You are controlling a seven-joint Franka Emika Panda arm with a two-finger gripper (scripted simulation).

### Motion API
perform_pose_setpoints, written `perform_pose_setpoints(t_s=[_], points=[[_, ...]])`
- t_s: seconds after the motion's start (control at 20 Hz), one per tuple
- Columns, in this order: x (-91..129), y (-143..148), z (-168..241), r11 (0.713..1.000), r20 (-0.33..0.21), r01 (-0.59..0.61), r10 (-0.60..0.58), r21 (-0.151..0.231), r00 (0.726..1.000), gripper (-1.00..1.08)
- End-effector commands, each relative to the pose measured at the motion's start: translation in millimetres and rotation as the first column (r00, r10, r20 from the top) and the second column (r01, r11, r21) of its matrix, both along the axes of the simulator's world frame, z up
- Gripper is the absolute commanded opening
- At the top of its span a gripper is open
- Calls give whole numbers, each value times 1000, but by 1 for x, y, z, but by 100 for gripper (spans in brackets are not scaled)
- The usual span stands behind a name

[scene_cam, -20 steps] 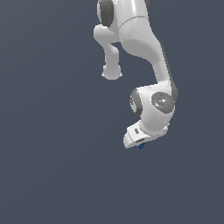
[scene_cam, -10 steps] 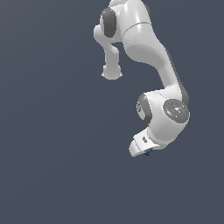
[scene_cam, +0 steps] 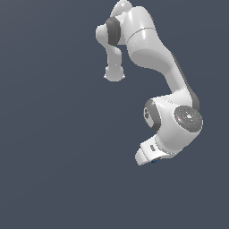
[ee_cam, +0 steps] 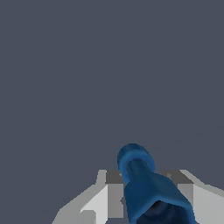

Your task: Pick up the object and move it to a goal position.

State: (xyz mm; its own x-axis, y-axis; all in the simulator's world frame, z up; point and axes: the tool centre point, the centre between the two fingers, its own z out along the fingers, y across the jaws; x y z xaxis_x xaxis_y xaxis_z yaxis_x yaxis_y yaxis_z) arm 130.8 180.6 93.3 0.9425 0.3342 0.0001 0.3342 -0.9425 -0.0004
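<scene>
In the wrist view the bright-blue object [ee_cam: 146, 186] sits between the two fingers [ee_cam: 111, 192] of my gripper [ee_cam: 148, 177], which is shut on it; its rounded end sticks out past the fingertips. In the exterior view my white gripper [scene_cam: 150, 157] hangs under the arm's wrist, and only a tiny blue speck of the object [scene_cam: 154, 161] shows beneath it. The fingers themselves are hidden by the hand in the exterior view.
The white arm [scene_cam: 152, 53] bends down from the top of the exterior view to the gripper. Around it there is only a plain dark grey background, with no other objects or edges in view.
The arm has swung toward the exterior view's right and a little lower, carrying the blue object along in the shut gripper.
</scene>
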Motion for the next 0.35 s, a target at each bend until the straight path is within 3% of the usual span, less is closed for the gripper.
perform_pose_setpoints(t_s=[0.0, 0.3], points=[[3, 1, 1, 1000, 0, 0, 0, 0, 1000, -100], [5, 2, 1, 1000, 0, 0, 0, 0, 1000, -100]])
